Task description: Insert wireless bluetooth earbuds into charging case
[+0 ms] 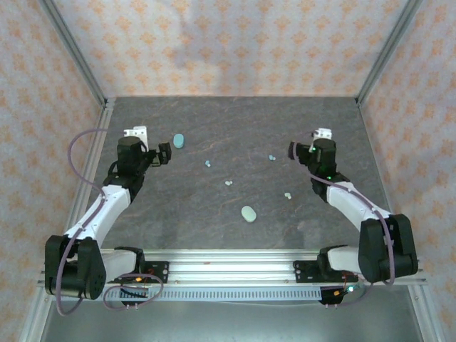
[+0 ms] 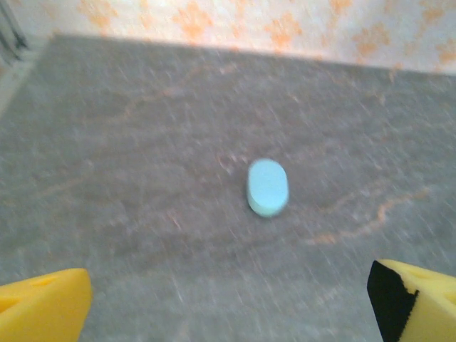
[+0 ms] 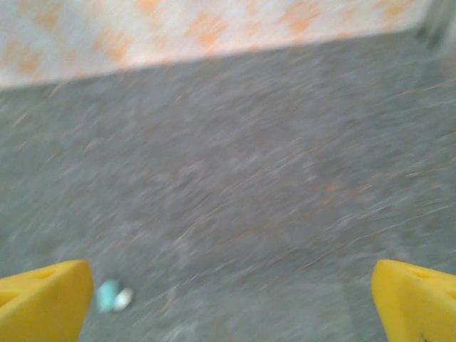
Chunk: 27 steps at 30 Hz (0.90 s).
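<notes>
From above, the green case (image 1: 248, 214) lies on the table (image 1: 214, 121) and looks shut. The blue case (image 1: 178, 140) is well up and to the left of the green case. Four tiny earbuds lie loose. A blue bud (image 1: 208, 163) and a pale bud (image 1: 229, 182) are up-left of the green case, and another blue bud (image 1: 272, 157) and a pale bud (image 1: 287, 194) are up-right of it. None is in a case, so the job looks to be at its very start. The left end effector (image 1: 165, 153) is far up-left of the green case and the right end effector (image 1: 293, 149) is far up-right; both hold nothing. In the left wrist view, the left end effector (image 2: 229, 292) is wide apart, with the blue case (image 2: 267, 187) ahead of it. In the right wrist view, which is blurry, the right end effector (image 3: 232, 292) is wide apart too, with one small blue bud (image 3: 112, 296) by its left finger. Next, it probably needs to go to the green case, leaving that bud on the table.
</notes>
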Tool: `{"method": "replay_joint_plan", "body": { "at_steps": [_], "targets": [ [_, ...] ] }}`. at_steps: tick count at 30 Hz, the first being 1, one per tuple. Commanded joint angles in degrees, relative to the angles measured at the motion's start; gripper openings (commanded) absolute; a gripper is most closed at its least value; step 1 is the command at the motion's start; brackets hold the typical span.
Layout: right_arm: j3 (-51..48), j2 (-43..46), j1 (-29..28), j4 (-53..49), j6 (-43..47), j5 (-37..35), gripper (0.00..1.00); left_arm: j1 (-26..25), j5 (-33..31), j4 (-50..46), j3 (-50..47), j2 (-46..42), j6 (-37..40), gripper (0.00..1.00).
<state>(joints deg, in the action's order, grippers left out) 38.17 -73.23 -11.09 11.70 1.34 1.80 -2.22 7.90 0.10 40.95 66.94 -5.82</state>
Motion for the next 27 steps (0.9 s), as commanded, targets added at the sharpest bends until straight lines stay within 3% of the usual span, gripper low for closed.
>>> {"method": "replay_joint_plan", "body": {
  "at_steps": [1, 8, 12, 18, 27],
  "targets": [
    [3.49, -0.33, -7.67, -15.09, 0.28, 3.83, 1.00, -2.65, 5.70, -14.29, 2.15, -0.49, -4.01, 0.94],
    [4.46, -0.91, -24.22, -21.24, -0.48, 2.06, 0.98, -13.84, 3.24, -17.03, -1.22, 0.23, -5.51, 0.87],
    [4.69, -4.06, -30.04, -22.14, 1.49, 1.64, 0.98, -17.61, 3.70, -14.72, -2.75, 1.39, -6.92, 0.85],
    [10.30, -12.44, -33.15, -25.75, 2.00, 7.07, 0.96, -21.59, 2.14, -16.06, 0.42, 6.01, -6.78, 0.81],
    [14.62, -19.70, -34.52, -26.93, 2.52, 10.15, 0.89, -22.72, 0.26, -16.60, 0.61, 5.58, -7.98, 0.80]
  ]
}}
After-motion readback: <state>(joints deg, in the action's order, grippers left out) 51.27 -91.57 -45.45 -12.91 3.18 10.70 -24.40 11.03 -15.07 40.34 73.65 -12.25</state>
